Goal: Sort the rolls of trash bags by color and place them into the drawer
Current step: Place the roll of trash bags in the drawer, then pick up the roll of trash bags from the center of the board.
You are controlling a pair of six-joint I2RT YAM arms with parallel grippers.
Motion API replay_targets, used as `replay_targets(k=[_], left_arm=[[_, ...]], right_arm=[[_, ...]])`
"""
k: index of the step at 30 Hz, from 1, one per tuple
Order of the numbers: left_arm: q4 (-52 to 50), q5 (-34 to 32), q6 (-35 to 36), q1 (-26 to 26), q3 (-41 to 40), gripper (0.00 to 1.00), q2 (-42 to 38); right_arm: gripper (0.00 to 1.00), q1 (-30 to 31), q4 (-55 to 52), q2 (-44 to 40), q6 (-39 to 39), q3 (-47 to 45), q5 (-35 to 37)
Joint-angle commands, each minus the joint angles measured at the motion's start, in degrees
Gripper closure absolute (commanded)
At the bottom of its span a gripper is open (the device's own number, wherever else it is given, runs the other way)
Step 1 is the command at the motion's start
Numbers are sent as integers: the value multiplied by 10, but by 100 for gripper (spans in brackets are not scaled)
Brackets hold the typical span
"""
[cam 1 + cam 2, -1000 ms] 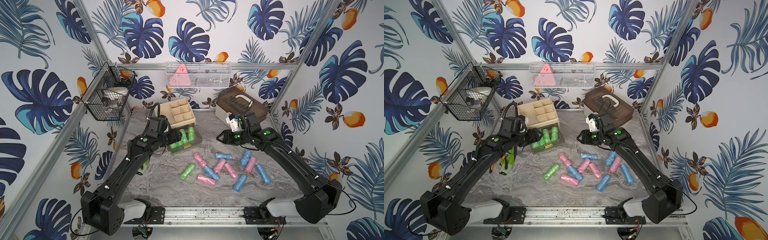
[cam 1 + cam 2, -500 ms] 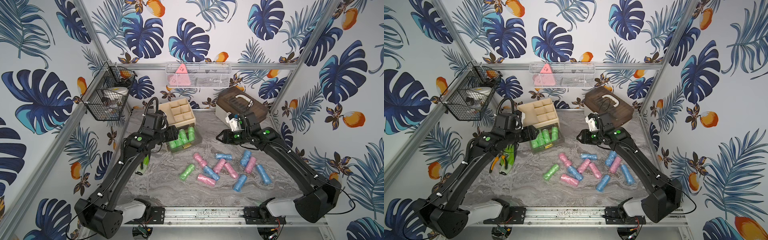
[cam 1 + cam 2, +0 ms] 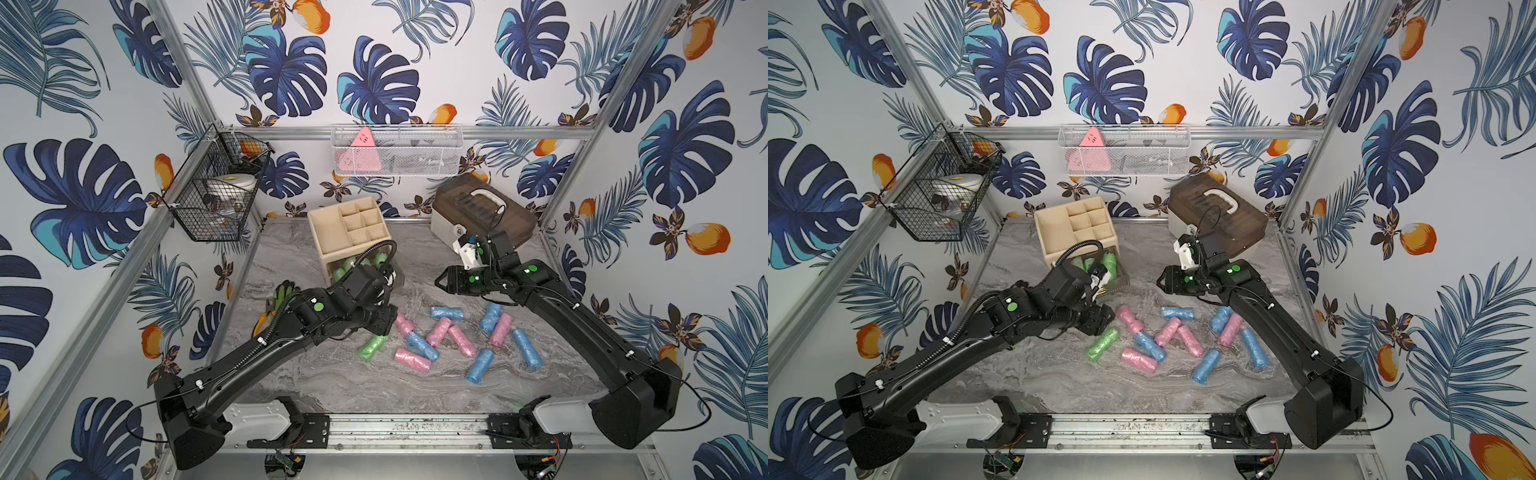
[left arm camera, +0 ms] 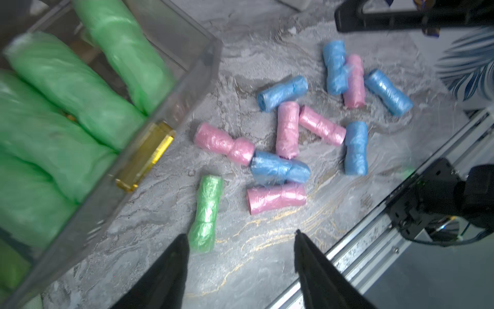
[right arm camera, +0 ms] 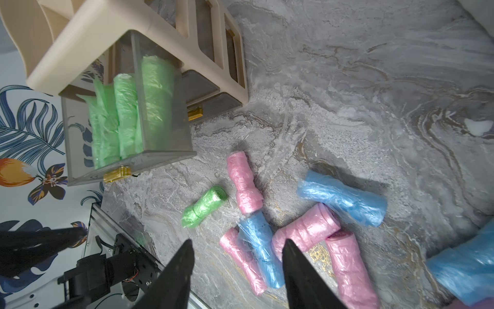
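Where the two arms rose from their bases at the bottom corners of both top views, each reached up and inward over the marbled counter (image 3: 374, 390). The left arm bent toward mid-frame and ended with the left claw (image 3: 384, 323) tipped down high over a loose green roll (image 3: 372, 347). In the left wrist view that claw (image 4: 240, 234) stood wide and empty, one finger (image 4: 176, 256) just beside the roll's end. The right arm stretched from lower right to centre, and the right claw (image 3: 441, 283) pointed toward frame left above the counter. Its fingers (image 5: 179, 267) were parted with nothing between them.

Right of the green roll lay the pink rolls (image 3: 412, 360) and blue rolls (image 3: 478, 365), scattered, with several touching or overlapping. Above the left claw in the frame, the clear drawer (image 5: 128, 163) stood pulled out of the beige organizer (image 3: 353, 228), with green rolls (image 5: 125, 115) side by side in it. A green glove (image 3: 282, 293) lay at the left, partly hidden by the left arm. A brown-lidded box (image 3: 482, 212) sat at the back right, past the right claw.
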Motion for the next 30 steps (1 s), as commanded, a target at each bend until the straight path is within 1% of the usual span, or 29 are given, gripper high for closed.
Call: replay_targets(k=[1, 9, 11, 14, 16, 19, 22, 30], left_arm=[[-19, -39, 15, -34, -24, 33, 10], [-12, -110, -10, -90, -65, 31, 88], [-5, -125, -15, -95, -75, 29, 108], [6, -138, -22, -95, -86, 28, 131], [13, -138, -21, -95, -90, 29, 149], [20, -143, -17, -93, -93, 32, 173], [36, -129, -10, -86, -99, 35, 194], [60, -157, -8, -60, -110, 41, 231]], right_arm=[[42, -3, 5, -5, -8, -18, 11], [38, -14, 23, -16, -6, -70, 3], [37, -19, 22, -21, -8, -76, 4], [37, -28, 20, -29, -12, -77, 7], [37, -35, 19, -35, -14, -98, 4], [37, -43, 16, -42, -17, -104, -1], [37, -47, 15, -48, -18, -109, -2], [39, -50, 18, -57, -16, -115, -12]])
